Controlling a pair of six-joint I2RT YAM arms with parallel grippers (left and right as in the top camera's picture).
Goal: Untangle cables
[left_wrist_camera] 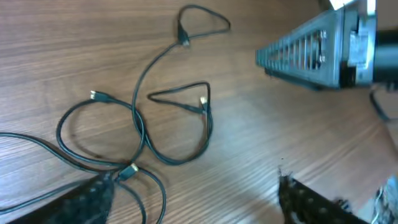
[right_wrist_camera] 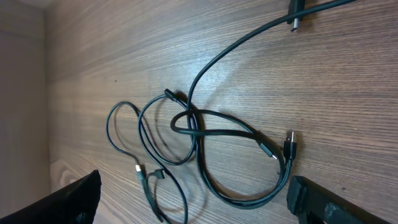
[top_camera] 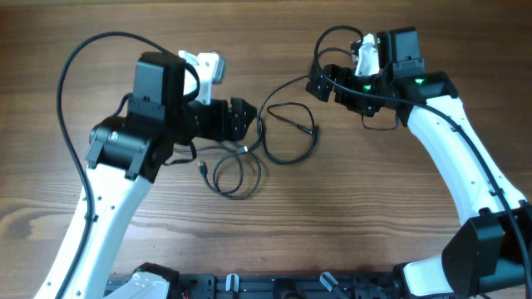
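Several thin black cables (top_camera: 287, 137) lie in tangled loops on the wooden table between my two arms. One loop (top_camera: 235, 176) lies nearer the front. In the left wrist view the cables (left_wrist_camera: 140, 124) spread at the left, with gold-tipped plugs (left_wrist_camera: 127, 171). In the right wrist view they (right_wrist_camera: 199, 134) cross over each other at the centre. My left gripper (top_camera: 247, 121) (left_wrist_camera: 193, 205) is open, high above the left edge of the tangle. My right gripper (top_camera: 319, 83) (right_wrist_camera: 199, 205) is open and empty, above the tangle's right side.
A thicker black wire (top_camera: 75, 75) arcs from the left arm at the far left. The right arm's own wires (top_camera: 332, 37) loop at the back right. The right gripper's body (left_wrist_camera: 323, 53) shows in the left wrist view at the upper right.
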